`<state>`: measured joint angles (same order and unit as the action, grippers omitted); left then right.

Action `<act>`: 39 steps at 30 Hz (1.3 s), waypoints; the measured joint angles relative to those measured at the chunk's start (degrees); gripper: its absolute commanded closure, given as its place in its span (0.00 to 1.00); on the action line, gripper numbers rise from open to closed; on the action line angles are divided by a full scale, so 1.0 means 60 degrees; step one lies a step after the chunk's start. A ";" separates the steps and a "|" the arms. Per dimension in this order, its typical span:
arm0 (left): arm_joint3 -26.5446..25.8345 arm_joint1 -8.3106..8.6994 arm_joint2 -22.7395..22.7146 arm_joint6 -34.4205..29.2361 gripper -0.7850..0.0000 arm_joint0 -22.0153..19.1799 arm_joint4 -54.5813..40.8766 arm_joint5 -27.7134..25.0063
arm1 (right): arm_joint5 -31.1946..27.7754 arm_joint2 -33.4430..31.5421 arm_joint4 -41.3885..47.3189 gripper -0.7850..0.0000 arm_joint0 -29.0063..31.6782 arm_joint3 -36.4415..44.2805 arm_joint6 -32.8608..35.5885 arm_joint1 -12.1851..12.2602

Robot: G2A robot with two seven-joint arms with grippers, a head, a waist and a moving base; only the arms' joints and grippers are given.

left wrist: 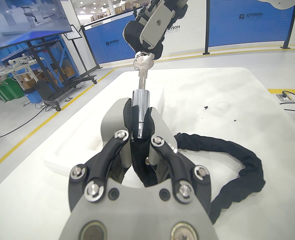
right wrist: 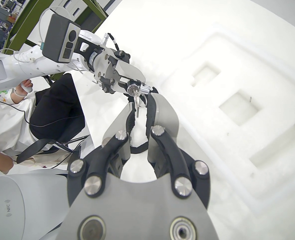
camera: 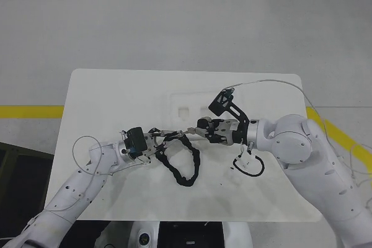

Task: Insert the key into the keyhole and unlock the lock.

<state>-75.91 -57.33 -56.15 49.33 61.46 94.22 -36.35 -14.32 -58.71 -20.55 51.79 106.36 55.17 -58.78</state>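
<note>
Key (left wrist: 143,64) stands blade-first in the end of the lock (left wrist: 140,98) in the left wrist view, with only part of the blade inside the chrome cylinder and its patterned head clear of it. The left gripper (left wrist: 141,116) is pressed together around the cylinder's lower part, its padded fingers on either side. The right gripper (left wrist: 147,50) comes in from the far side and has its fingers slightly open at the key's head and ring. A black cable (left wrist: 239,161) runs from the lock's base and lies in a loop on the white surface (left wrist: 212,88). In the right wrist view the same meeting is seen from behind the right gripper: its fingers are slightly open around the key, a second small key hangs from the ring between them, and the lock's round face with the keyhole points toward this camera, held in the left gripper beyond. A recessed foam tray (right wrist: 237,76) lies flat on the surface beside them. In the top view both grippers face each other above the middle of the surface, lock and key in a line between them, just in front of the tray, and the cable loop lies toward the near edge.
</note>
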 measured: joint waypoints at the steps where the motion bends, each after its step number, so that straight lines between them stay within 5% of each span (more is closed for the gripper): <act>1: -0.0002 -0.0003 -0.0002 -0.0002 1.00 0.0000 0.0001 -0.0002 | 0.0001 0.0025 0.0000 0.89 -0.0012 -0.0014 -0.0004 -0.0007; 5: -0.0019 -0.0017 0.0004 -0.0016 1.00 -0.0003 0.0010 -0.0023 | 0.0007 0.0125 0.0011 1.00 -0.0074 -0.0051 -0.0028 -0.0036; 29: -0.0017 -0.0099 0.0045 0.0076 1.00 -0.0062 0.0095 -0.0041 | 0.0011 0.0585 -0.0058 1.00 -0.0261 -0.0280 -0.0158 -0.0186; 31: -0.0014 -0.0100 0.0031 0.0079 1.00 -0.0058 0.0099 -0.0042 | 0.0008 0.0600 -0.0037 0.55 -0.0276 -0.0298 -0.0167 -0.0196; 32: -0.0004 -0.0099 0.0016 0.0084 1.00 -0.0052 0.0102 -0.0043 | -0.0004 0.0602 -0.0008 0.00 -0.0284 -0.0305 -0.0175 -0.0202; 39: 0.0026 -0.0093 -0.0058 0.0056 1.00 -0.0012 0.0071 -0.0086 | -0.0183 0.0483 0.0156 0.00 -0.0309 -0.0169 -0.0162 -0.0202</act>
<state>-75.75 -57.89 -56.50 49.67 61.39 94.65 -36.86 -15.42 -55.81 -19.62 49.94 105.35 54.20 -59.99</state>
